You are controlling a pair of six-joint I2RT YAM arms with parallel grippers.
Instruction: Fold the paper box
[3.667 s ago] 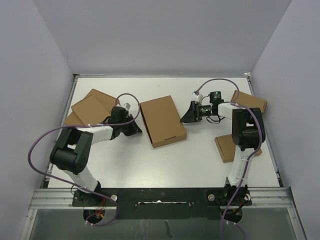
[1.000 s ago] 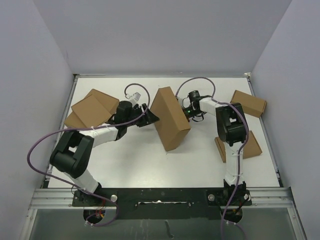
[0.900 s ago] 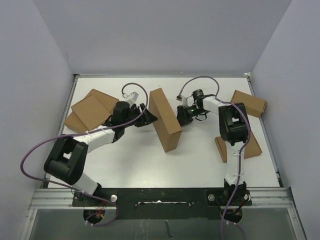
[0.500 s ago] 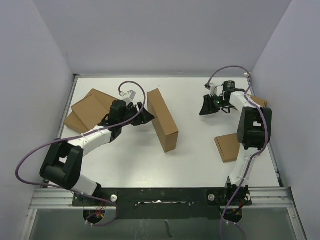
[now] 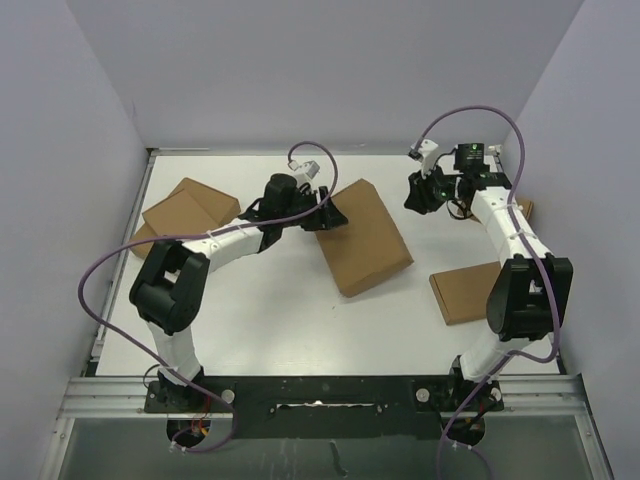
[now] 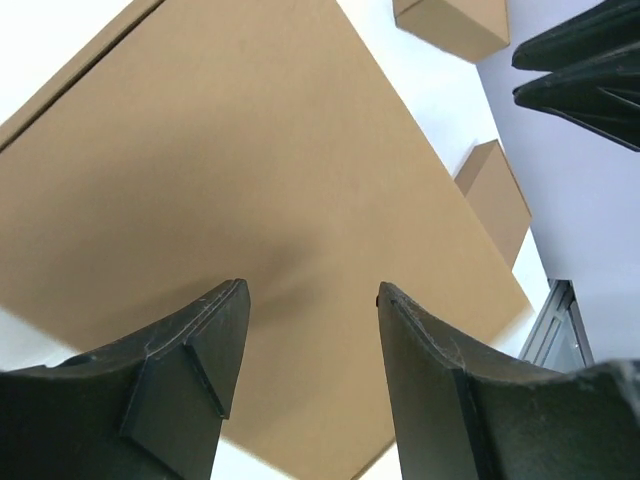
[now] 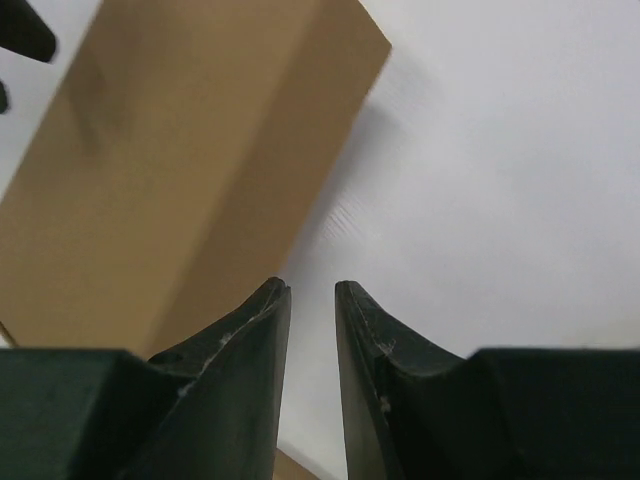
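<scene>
**Box looks closed up, both arms off it**

From where I stand the folding seems mostly done. The paper box [image 5: 365, 238] is still tipping down toward the table [image 5: 300, 320] as one shut, shallow shape, its broad plain face up. I can see no flap standing loose and no open slot on the sides that show. The sides turned away from me I cannot judge, so a tab may be untucked there.

The left gripper [image 5: 328, 213] is at the box's back-left edge. Its fingers [image 6: 190, 365] stand well apart with nothing pinched between them, and the brown face spreads just ahead of and under their tips. Whether the tips touch the cardboard I cannot tell.

The right gripper [image 5: 418, 192] hangs clear of the box. Its fingers [image 7: 250, 335] are drawn nearly together, only a thin gap showing, and they grasp nothing. Bare white table lies straight ahead of them, with the box off ahead to one side, apart from the tips.

Other flat brown boxes [image 5: 183, 213] lie well behind the left fingers, and one more [image 5: 466, 293] is well off from the right fingers.

What is left, I would guess, is a last check or press on the closing edge
</scene>
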